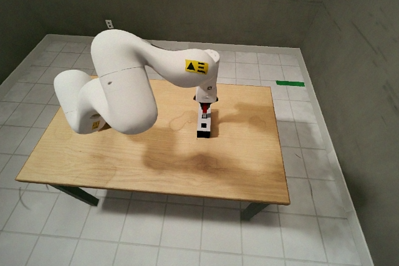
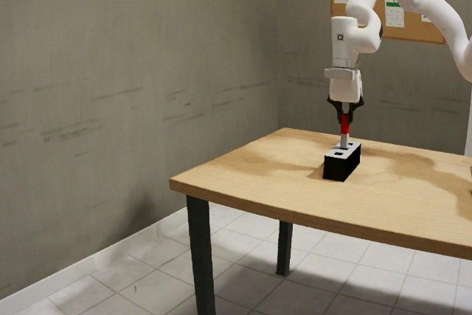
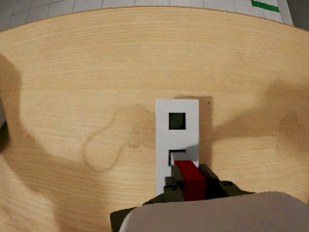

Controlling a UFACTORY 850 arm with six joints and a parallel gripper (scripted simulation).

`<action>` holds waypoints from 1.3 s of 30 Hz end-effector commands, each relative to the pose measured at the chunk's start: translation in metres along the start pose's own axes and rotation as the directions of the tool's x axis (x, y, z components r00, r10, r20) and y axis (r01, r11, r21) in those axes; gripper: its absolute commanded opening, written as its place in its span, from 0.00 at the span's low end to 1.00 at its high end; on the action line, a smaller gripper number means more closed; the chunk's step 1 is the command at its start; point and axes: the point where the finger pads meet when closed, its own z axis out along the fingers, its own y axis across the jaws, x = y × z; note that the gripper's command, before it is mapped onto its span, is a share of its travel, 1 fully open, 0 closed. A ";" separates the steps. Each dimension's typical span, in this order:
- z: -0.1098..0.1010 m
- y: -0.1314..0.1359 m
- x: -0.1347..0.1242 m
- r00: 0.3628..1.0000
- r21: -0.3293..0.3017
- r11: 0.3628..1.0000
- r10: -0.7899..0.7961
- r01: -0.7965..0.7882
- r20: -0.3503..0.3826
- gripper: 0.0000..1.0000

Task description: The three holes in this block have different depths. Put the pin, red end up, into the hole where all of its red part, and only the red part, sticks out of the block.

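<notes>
The block (image 1: 207,121) (image 2: 333,168) (image 3: 177,140), white on top with black sides, stands on the table. My gripper (image 1: 205,106) (image 2: 344,119) (image 3: 187,177) is shut on the red part of the pin, above the block. The pin (image 1: 204,108) (image 2: 344,128) (image 3: 189,176) is upright, red end up and white end down. Its white lower end is at the middle hole (image 3: 171,158), with some white showing above the block; how far it is in cannot be told. The near end hole (image 1: 203,125) (image 2: 338,153) (image 3: 177,121) is empty. The far end hole is empty in the wrist view.
The wooden table (image 1: 128,166) (image 2: 248,174) (image 3: 58,63) bears the block, with table edges beyond it in the wrist view. The arm (image 1: 125,95) reaches over the table from the left in the top view.
</notes>
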 end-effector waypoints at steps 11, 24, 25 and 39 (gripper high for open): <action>-0.001 0.001 0.000 1.000 -0.001 1.000 0.001 -0.001 -0.001 0.00; 0.003 0.001 0.000 1.000 -0.001 1.000 0.001 -0.001 -0.001 0.00; 0.003 0.001 0.000 1.000 -0.001 1.000 0.001 -0.001 -0.001 0.00; 0.003 0.000 0.001 1.000 -0.001 1.000 0.001 -0.001 -0.001 0.00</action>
